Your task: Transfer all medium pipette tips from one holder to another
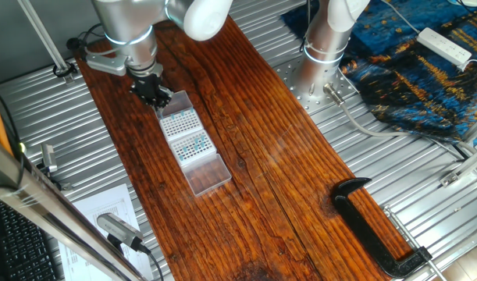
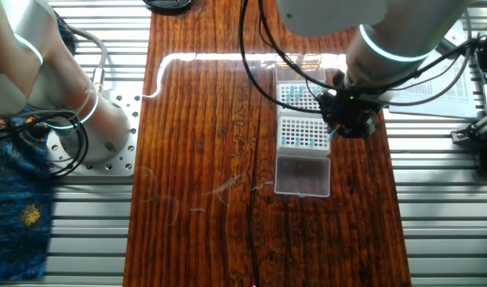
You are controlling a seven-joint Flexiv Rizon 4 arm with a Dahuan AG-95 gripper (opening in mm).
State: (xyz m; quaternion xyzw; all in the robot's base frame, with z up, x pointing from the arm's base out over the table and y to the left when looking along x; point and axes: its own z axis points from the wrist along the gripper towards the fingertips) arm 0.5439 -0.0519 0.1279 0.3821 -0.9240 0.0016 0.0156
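The arm's black pincer (image 1: 154,91) hung over the far end of the rack assembly on the wooden desk (image 1: 254,156), and its jaws were nearly closed. In one fixed view, the pincer sat at about 11 o'clock from the white tip holder (image 1: 183,133), whose grid held the medium pipette tips (image 1: 193,146) as small teal dots clustered at its near end. A clear hinged lid (image 1: 207,173) lay open at 5 o'clock from that holder, touching it. In the other fixed view, a second holder (image 2: 295,96) stood at 6 o'clock, just beside the first. A black clamp (image 1: 379,226) gripped the desk's near right edge, well apart from the racks.
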